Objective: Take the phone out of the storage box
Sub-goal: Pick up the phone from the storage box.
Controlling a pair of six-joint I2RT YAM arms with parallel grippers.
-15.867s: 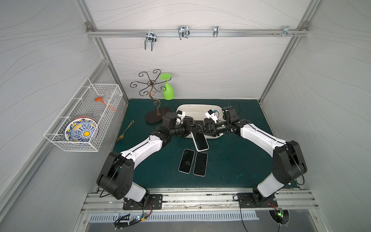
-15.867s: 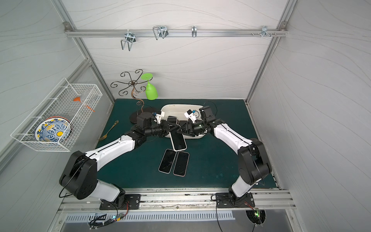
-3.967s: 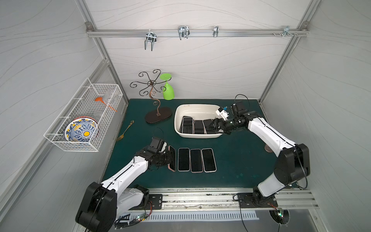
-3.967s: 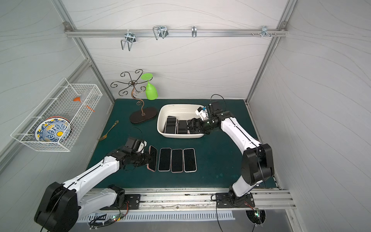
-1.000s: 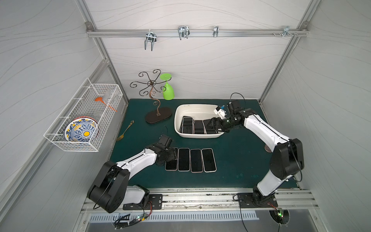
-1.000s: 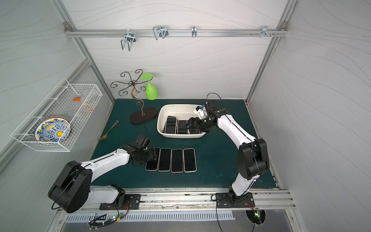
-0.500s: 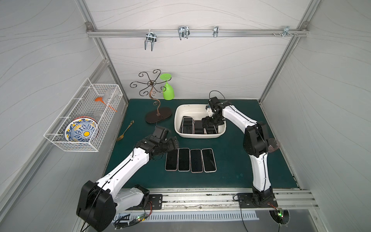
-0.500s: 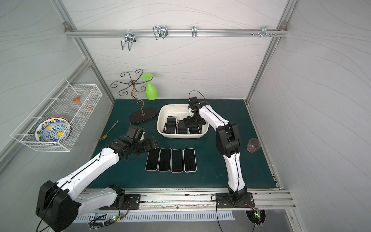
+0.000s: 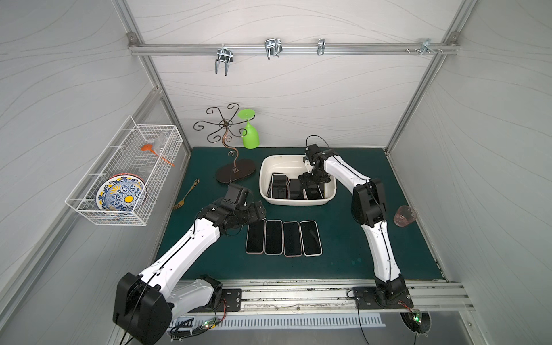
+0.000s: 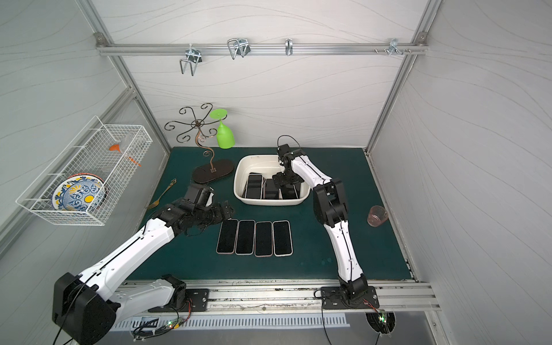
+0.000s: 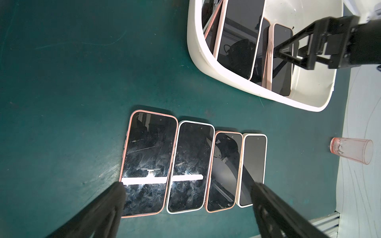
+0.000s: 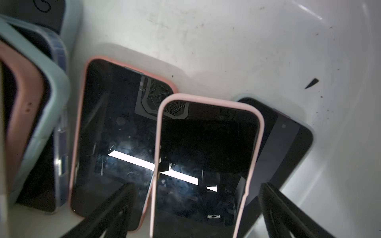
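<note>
The storage box (image 9: 294,203), a cream-white tub, stands at the back middle of the green mat in both top views (image 10: 270,202). Several dark-screened phones lean in it. My right gripper (image 9: 313,182) reaches down into the box and is open. In the right wrist view its fingers (image 12: 123,197) stand on either side of a pale pink-cased phone (image 12: 206,160) that overlaps its neighbours; the right gripper (image 12: 196,188) holds nothing. My left gripper (image 9: 260,210) is open and empty, hovering at the left end of a row of several phones (image 9: 283,238) lying flat on the mat.
A white wire basket (image 9: 119,179) with a patterned plate hangs on the left wall. A metal stand (image 9: 233,173), a green cup (image 9: 250,136) and a fork (image 9: 186,194) are at the back left. A pink glass (image 9: 404,215) lies at the right.
My left gripper has opened off the leftmost phone of the row and drawn back and up. My right arm has swung from the box's right side to reach into it from behind.
</note>
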